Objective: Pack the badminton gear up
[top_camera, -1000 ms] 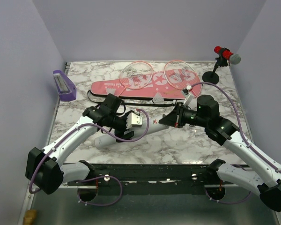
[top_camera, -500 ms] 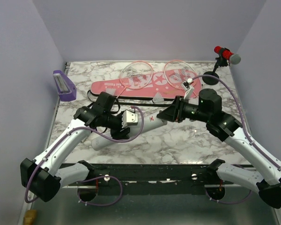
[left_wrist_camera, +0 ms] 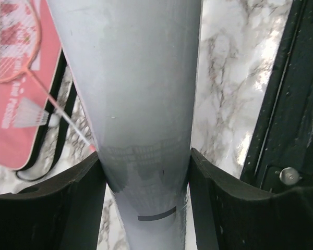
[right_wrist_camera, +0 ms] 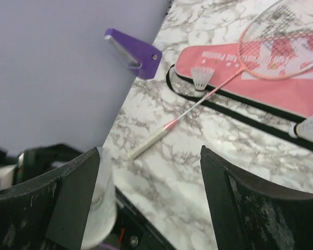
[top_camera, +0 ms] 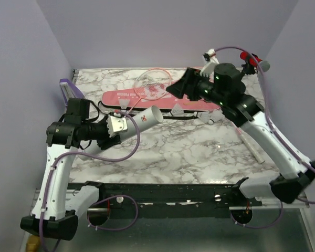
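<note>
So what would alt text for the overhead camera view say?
Over a marble table, the left gripper clamps a tilted white tube, while the right gripper hangs open above a pink bag with a racket lying on it.

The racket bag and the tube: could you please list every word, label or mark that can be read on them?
"Passion": small white print on the bag, in the right wrist view; the words around it are too blurred to read.
Big white letters on the bag, under the racket head: covered by the strings, unreadable.
Red mark near the mouth of the tube: too small to read.
</note>
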### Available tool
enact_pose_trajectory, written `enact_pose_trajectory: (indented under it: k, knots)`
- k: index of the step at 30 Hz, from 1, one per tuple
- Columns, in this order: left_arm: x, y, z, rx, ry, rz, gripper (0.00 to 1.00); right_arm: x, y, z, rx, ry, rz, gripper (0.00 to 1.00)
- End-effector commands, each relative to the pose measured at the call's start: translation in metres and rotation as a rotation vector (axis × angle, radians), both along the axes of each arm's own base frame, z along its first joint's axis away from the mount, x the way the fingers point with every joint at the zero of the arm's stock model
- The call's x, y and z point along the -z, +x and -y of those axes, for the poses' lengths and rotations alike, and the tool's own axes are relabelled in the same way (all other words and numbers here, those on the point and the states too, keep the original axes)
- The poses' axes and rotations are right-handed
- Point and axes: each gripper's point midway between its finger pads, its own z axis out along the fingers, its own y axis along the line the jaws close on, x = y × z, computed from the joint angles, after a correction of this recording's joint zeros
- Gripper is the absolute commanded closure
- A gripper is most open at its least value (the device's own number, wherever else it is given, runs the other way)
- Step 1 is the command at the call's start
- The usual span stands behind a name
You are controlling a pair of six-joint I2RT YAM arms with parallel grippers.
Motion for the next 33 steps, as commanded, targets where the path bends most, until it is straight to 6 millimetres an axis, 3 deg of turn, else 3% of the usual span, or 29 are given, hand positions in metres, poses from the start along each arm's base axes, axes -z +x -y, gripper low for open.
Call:
enact_pose_trajectory:
  k: [1,5,8,9,10,11,12,15,20,25,29,33]
  knots:
    - [0.003,-0.042,-0.020,0.058,0.042,0.012,0.37,0.059,0.074,-0.037,0.043,-0.137,-0.085,0.14]
    - [-0.006,-0.050,-0.022,0.061,0.027,0.103,0.35,0.097,0.141,-0.090,0.011,-0.168,-0.106,0.13]
    - [-0.009,-0.053,-0.020,0.063,0.014,0.159,0.34,0.142,0.185,-0.132,-0.020,-0.174,-0.157,0.12]
    - [-0.009,-0.051,-0.020,0.059,0.008,0.177,0.34,0.163,0.195,-0.145,-0.038,-0.171,-0.190,0.11]
    - [-0.010,-0.052,-0.018,0.064,-0.001,0.189,0.33,0.163,0.208,-0.154,-0.036,-0.144,-0.186,0.12]
    - [-0.010,-0.050,-0.017,0.065,-0.010,0.197,0.33,0.184,0.215,-0.165,-0.048,-0.140,-0.220,0.11]
    - [-0.011,-0.048,-0.016,0.057,-0.019,0.200,0.33,0.189,0.221,-0.174,-0.058,-0.106,-0.232,0.11]
    - [-0.013,-0.046,-0.015,0.057,-0.030,0.197,0.33,0.228,0.228,-0.190,-0.071,-0.038,-0.296,0.11]
    - [-0.013,-0.042,-0.016,0.038,-0.030,0.193,0.34,0.258,0.230,-0.203,-0.086,0.039,-0.343,0.11]
    - [-0.012,-0.044,-0.015,0.028,-0.045,0.177,0.34,0.255,0.227,-0.214,-0.134,0.087,-0.309,0.11]
    - [-0.013,-0.043,-0.014,0.018,-0.051,0.184,0.34,0.245,0.230,-0.221,-0.173,0.083,-0.210,0.11]
    - [-0.015,-0.042,-0.013,0.010,-0.067,0.175,0.34,0.248,0.226,-0.234,-0.220,0.048,-0.103,0.11]
